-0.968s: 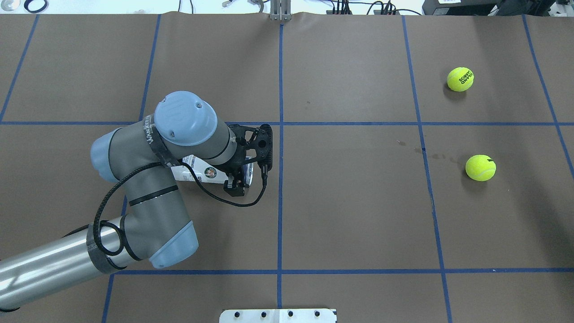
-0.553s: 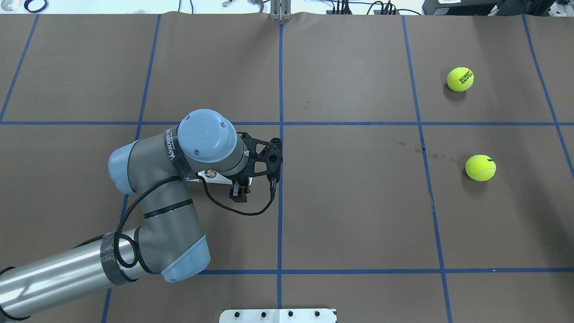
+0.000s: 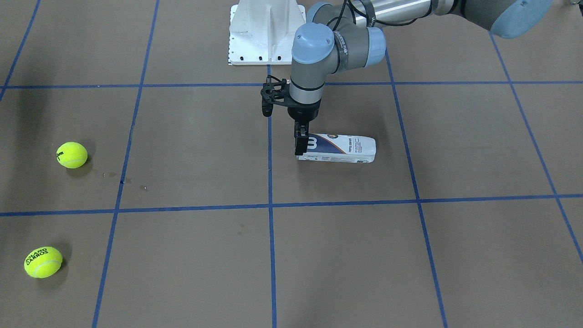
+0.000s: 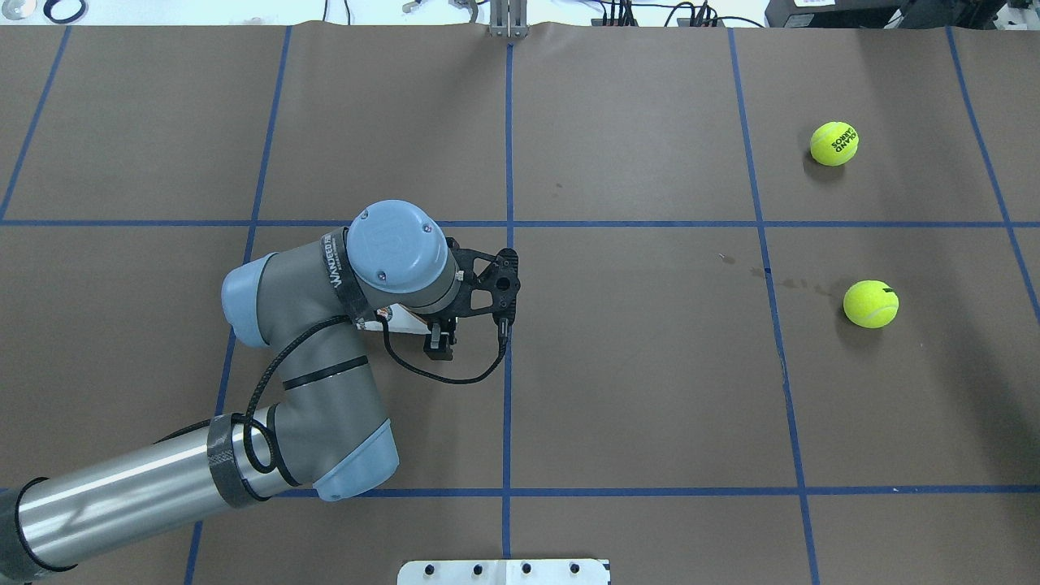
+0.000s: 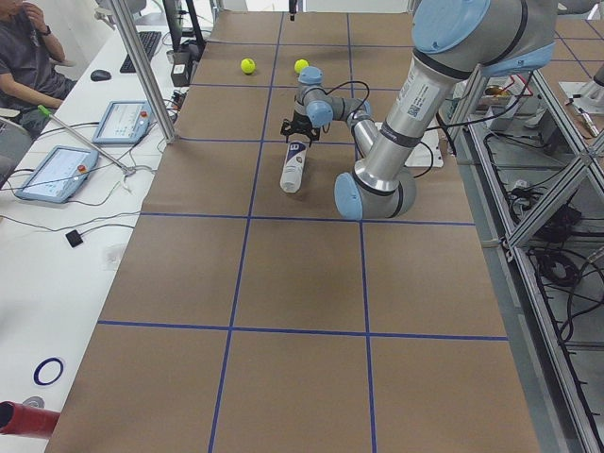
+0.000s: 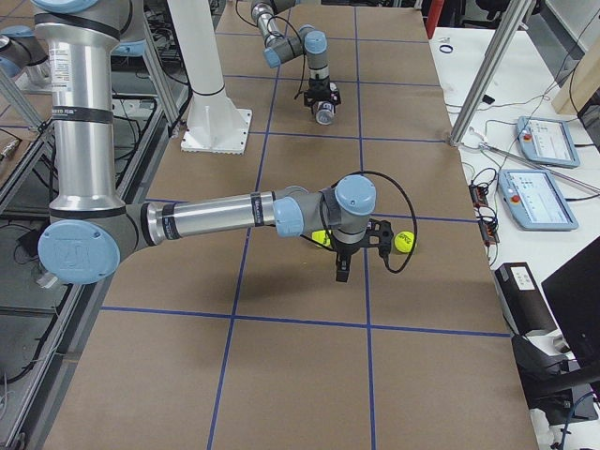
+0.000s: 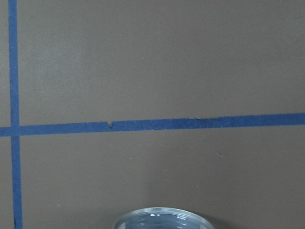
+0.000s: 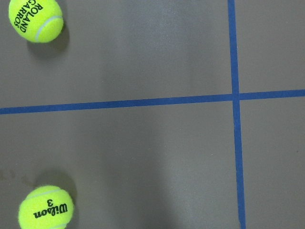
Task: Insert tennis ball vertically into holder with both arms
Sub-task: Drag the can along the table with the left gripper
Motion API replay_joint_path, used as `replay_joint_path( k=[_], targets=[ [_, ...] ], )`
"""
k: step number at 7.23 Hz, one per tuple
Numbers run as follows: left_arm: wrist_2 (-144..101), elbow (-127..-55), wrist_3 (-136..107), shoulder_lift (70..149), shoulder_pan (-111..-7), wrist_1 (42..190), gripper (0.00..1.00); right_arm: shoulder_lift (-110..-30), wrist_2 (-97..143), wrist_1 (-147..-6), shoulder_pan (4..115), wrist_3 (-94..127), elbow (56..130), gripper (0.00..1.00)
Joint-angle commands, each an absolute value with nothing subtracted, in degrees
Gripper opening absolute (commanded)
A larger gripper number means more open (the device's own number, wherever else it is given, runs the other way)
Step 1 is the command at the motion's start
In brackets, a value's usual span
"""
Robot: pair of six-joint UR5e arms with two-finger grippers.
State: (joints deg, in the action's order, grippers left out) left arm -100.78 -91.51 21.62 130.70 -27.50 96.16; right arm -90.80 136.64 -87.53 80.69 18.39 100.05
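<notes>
Plainly, the holder [image 3: 339, 148] is a clear plastic tube wrapped in a white and navy label. A large white mark sits on the navy patch near one end, with a small round emblem beside it and rows of print too fine to read. It lies on its side on the table [image 3: 182, 136], in the grid square just to the robot's left of the centre blue line [image 3: 269, 182] and in front of the white pedestal [image 3: 266, 32]. Its length runs across the table, with its clear end toward that line.

The left hand [image 3: 301, 145] points straight down at that clear end. One black finger [image 3: 299, 141] stands against the tube's operator-side wall. The other is hidden behind the tube, so I cannot tell whether the hand is pinching the holder or merely straddling it. In the left wrist view only the round, clear rim of the tube shows, cut off by the bottom edge.

From overhead the left arm's wrist [image 4: 398, 252] covers nearly all of the holder, and just a sliver of white label peeps out beneath it.

The right hand [image 6: 342, 272] appears clearly only in the right-side view, pointing down above the table near the Wilson ball [image 8: 45, 212] and the Roland Garros ball [image 8: 35, 20]. Both balls lie well apart from the holder. The right wrist camera shows no fingers, so I cannot tell whether that hand is spread or pressed together.
</notes>
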Motion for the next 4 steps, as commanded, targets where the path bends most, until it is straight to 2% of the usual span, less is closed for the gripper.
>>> replay_joint_path(
  k=[1,4],
  targets=[
    [-100.7,-90.4,21.6,130.8,-27.4,96.3,0.99,-90.9,136.7,-87.1,80.7,18.5,100.0,0.99],
    [-100.8,-90.0,21.6,130.8,-27.2,96.5,0.99,-90.8,136.7,-87.1,80.7,18.5,100.0,0.99]
  ],
)
